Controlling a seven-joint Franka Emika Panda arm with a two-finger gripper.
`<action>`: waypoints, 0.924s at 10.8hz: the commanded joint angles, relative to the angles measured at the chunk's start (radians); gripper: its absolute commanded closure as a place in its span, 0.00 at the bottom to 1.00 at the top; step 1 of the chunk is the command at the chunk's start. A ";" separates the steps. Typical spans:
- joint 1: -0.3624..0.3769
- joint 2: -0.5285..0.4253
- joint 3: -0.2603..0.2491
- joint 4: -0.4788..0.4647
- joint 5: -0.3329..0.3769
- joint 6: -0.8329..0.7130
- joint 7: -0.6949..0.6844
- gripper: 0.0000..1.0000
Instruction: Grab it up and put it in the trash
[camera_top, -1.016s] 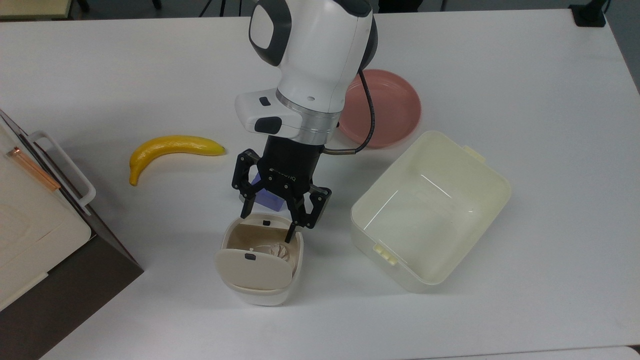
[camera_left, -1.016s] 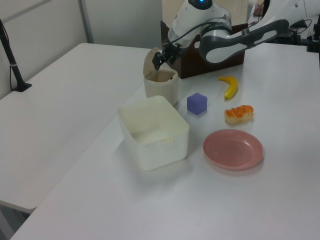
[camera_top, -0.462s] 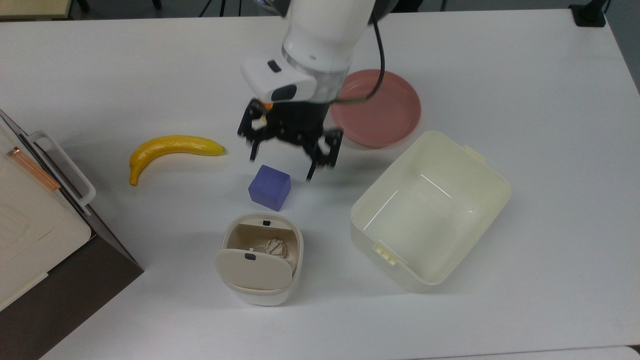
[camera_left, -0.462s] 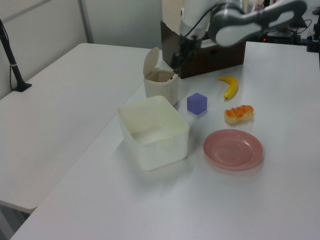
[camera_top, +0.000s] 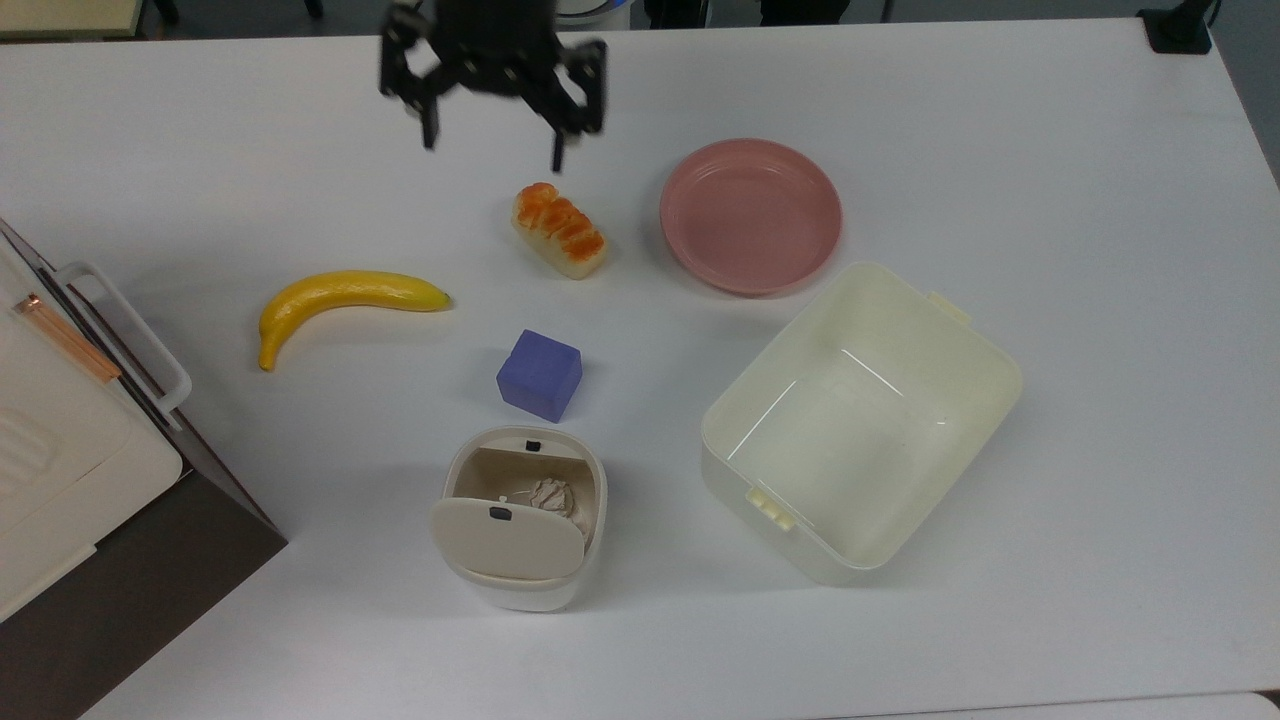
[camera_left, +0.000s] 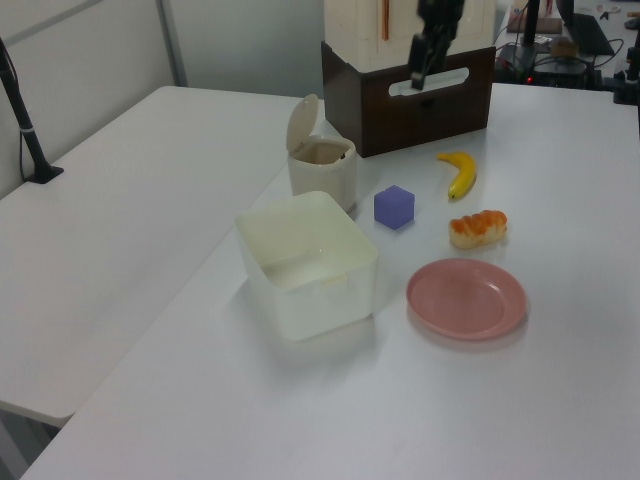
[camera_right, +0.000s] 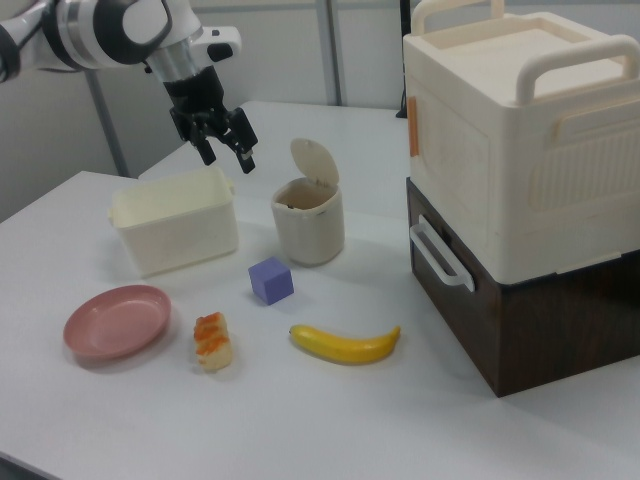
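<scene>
I see the paper ball (camera_top: 553, 494) lying inside the trash (camera_top: 520, 590), lid flap tipped open — the drop looks done; my end effector (camera_top: 492, 140) hangs spread and empty, high over the tabletop's (camera_top: 1050, 150) far side

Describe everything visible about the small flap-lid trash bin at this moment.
The trash bin is a small cream-beige, rounded container that looks like plastic, standing upright on the white table. Its hinged flap lid is raised open and bears a small dark clip. Inside lies a crumpled white paper ball. The purple cube sits close by but apart, and the larger cream tub stands beside it without touching.
</scene>
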 joint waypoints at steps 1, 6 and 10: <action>0.014 -0.124 -0.039 -0.095 0.069 -0.101 -0.020 0.00; 0.020 -0.172 -0.059 -0.140 0.091 -0.109 -0.021 0.00; 0.020 -0.169 -0.059 -0.141 0.091 -0.106 -0.023 0.00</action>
